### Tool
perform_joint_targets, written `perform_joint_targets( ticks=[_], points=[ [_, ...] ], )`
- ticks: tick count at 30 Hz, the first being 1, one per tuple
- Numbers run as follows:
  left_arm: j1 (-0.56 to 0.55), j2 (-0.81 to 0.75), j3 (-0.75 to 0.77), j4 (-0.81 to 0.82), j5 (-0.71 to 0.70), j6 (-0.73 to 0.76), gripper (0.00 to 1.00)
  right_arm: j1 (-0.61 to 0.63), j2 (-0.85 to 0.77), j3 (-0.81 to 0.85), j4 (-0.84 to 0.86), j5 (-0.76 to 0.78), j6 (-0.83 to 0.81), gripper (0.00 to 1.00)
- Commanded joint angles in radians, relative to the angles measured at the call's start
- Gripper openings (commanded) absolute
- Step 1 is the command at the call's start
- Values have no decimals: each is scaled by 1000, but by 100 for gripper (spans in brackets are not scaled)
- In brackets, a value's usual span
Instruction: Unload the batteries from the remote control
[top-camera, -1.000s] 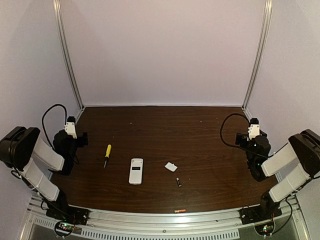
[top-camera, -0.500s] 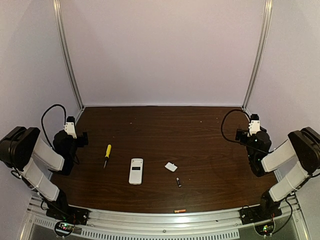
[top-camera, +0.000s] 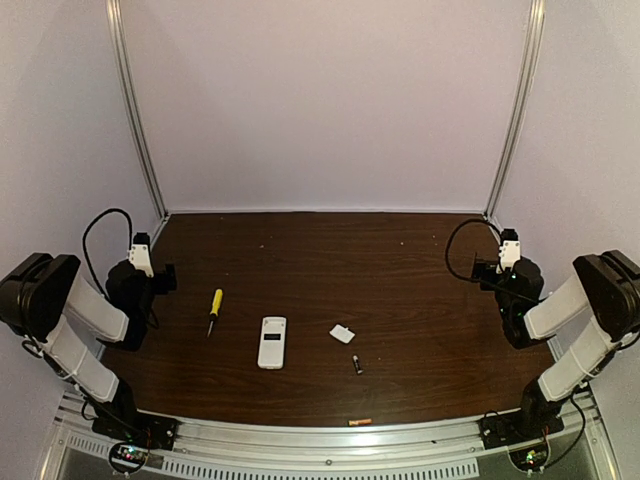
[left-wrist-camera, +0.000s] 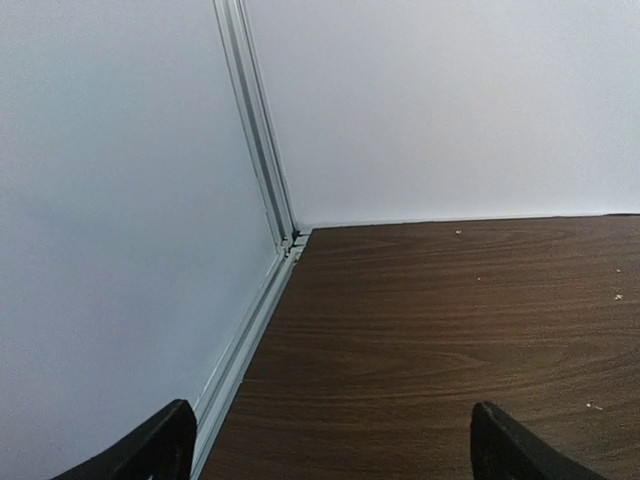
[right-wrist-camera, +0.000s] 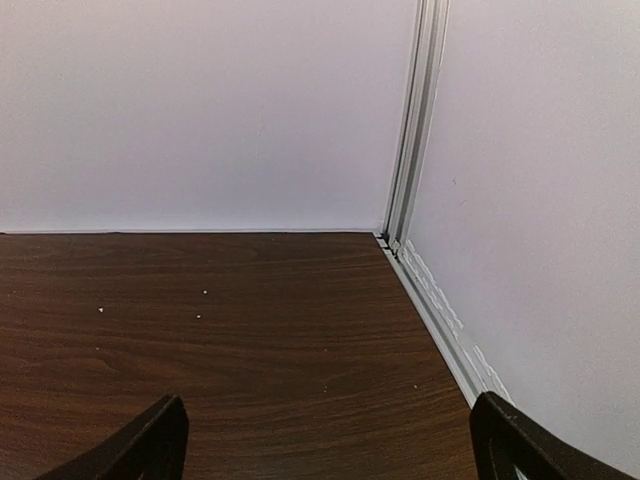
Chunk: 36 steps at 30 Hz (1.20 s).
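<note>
Top view: the remote control (top-camera: 272, 342) lies flat on the dark wood counter (top-camera: 320, 260), near-centre, with its little dark window facing up. Left of it, apart from it, is a yellow-handled screwdriver (top-camera: 214, 309). To the right sits a small white cover piece (top-camera: 342, 334). Just near-right of that is the dark battery (top-camera: 357, 365), out of the remote and on the counter. The orange battery (top-camera: 360, 422) is further toward the near edge, right by the metal rail. Both arms are tucked back at the sides. The left end effector (top-camera: 155, 275) is by the left edge and the right end effector (top-camera: 495, 272) by the right edge, both well apart from everything.

Left wrist view: only the two black fingertips (left-wrist-camera: 150, 452) show at the bottom corners. They're spread wide with nothing between them but bare counter, facing the far-left corner post (left-wrist-camera: 262, 150).

Right wrist view: same deal. The fingertips (right-wrist-camera: 150, 448) are wide apart and gripping nothing, facing the far-right corner post (right-wrist-camera: 415, 120).
</note>
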Motion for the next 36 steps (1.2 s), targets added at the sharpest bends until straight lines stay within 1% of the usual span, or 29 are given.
perform_joint_targets(
  ticks=[1, 36],
  points=[
    [7, 10, 8, 47, 7, -9, 97, -8, 6, -8, 32, -17, 11, 100],
    [6, 10, 8, 46, 7, -8, 98, -8, 7, -3, 23, -17, 13, 100]
  ],
)
